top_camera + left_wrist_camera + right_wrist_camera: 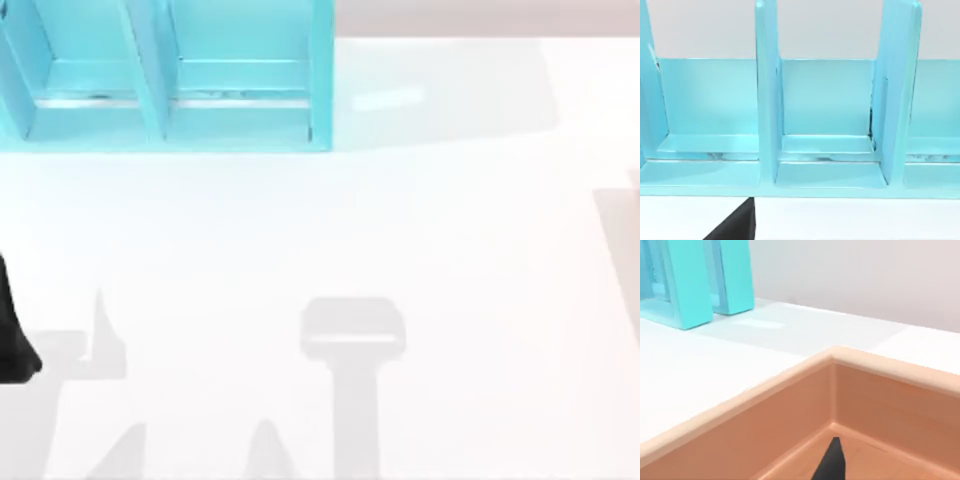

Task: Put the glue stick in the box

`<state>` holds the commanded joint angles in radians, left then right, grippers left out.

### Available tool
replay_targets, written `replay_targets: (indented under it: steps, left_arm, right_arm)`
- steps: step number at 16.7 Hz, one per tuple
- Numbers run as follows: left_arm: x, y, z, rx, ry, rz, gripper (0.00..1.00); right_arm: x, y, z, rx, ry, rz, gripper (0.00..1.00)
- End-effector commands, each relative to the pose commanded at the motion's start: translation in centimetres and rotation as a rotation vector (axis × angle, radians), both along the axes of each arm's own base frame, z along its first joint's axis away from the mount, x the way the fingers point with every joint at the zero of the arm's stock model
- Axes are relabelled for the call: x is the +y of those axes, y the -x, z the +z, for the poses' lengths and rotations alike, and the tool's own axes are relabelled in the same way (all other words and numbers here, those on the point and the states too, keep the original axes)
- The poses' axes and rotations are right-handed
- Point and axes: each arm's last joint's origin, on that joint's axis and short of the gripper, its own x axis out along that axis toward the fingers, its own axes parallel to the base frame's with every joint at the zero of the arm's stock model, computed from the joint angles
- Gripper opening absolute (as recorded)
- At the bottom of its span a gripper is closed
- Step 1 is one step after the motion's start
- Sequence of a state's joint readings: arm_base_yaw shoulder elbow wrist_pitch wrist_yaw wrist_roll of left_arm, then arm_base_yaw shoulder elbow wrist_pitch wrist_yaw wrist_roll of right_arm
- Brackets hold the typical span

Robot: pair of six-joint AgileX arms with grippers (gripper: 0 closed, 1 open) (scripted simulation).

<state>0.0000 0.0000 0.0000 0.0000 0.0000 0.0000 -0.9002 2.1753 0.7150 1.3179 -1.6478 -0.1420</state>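
**Over the box corner, glue stick's place untold**

Below my right gripper [832, 465] lies the inner corner of a light wooden box [830, 356] with a rounded rim. The gripper's dark tip hangs just above the box floor, near where two walls meet. Ahead of my left gripper [735, 227] stands a turquoise rack of upright dividers [765, 100] on the white table [400, 220]. It faces the middle compartment. My left arm [12, 340] sits at the table's left edge. Whether either gripper is open or closed, I cannot tell. Where the glue stick lies, and which way its long axis points, I cannot tell either.
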Motion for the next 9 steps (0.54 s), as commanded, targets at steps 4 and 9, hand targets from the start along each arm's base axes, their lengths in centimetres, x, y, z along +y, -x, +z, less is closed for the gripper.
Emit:
replay_targets:
  steps: [4, 9]
  left_arm:
    - [0.0, 0.0, 0.0, 0.0, 0.0, 0.0, 1.0]
    - [0.0, 0.0, 0.0, 0.0, 0.0, 0.0, 1.0]
  right_arm:
    - [0.0, 0.0, 0.0, 0.0, 0.0, 0.0, 1.0]
    - [0.0, 0.0, 0.0, 0.0, 0.0, 0.0, 1.0]
